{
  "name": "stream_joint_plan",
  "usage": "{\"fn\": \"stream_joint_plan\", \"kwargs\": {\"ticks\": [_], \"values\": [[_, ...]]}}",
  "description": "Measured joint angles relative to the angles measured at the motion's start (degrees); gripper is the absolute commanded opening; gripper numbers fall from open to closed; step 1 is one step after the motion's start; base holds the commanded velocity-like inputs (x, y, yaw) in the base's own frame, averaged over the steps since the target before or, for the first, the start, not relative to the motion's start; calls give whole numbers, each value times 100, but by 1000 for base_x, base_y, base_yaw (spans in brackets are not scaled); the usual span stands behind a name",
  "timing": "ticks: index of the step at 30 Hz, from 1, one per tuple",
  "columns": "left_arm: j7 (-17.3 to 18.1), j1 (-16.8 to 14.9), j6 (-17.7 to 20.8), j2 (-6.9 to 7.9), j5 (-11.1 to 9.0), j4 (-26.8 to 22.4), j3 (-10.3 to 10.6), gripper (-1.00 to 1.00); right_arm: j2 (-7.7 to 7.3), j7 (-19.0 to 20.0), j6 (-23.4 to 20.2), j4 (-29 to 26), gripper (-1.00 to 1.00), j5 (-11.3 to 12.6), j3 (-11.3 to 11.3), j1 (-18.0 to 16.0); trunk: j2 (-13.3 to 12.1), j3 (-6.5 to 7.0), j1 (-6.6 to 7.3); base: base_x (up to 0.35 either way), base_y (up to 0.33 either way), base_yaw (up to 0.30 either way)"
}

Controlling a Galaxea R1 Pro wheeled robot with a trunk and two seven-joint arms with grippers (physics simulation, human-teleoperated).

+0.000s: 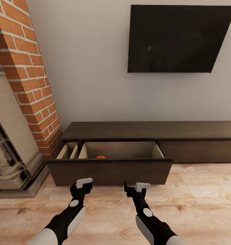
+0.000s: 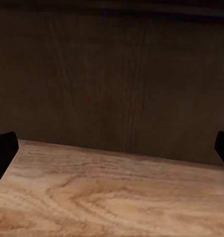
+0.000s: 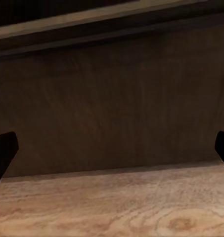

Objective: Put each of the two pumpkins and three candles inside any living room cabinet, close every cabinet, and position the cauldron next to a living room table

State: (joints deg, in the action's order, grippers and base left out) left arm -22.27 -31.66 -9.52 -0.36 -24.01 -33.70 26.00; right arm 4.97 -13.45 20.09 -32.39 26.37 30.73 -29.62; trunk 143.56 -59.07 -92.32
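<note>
From the head view, the cabinet (image 1: pixel 149 131) has its left drawer (image 1: pixel 110 170) pulled out, a pumpkin (image 1: pixel 100 157) peeking inside — one stowed, the drawer not yet shut. Left end effector (image 1: pixel 82 185) and right end effector (image 1: pixel 137 189) hover near its front. In both wrist views the fingers are spread wide, holding nothing.
</note>
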Motion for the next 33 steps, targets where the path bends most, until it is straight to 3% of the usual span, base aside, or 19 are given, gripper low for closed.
{"fn": "stream_joint_plan", "kwargs": {"ticks": [14,17,22,33], "values": [[-16,0,-9,20,0,-19,-6,100,0,-390,-104,65,100,25,-1,-32,0,0,-3,55,0,0],[-22,0,-8,21,0,-28,-11,100,-6,-394,-107,70,100,166,-1,-35,0,0,-3,2,0,0],[-21,0,-6,21,-1,-48,-6,100,-17,-388,-89,65,100,430,3,-36,6,-110,-16,0,0,0],[7,0,-6,32,0,-49,1,100,-18,-383,-68,65,100,458,8,-36,20,-333,-42,0,0,0]]}}
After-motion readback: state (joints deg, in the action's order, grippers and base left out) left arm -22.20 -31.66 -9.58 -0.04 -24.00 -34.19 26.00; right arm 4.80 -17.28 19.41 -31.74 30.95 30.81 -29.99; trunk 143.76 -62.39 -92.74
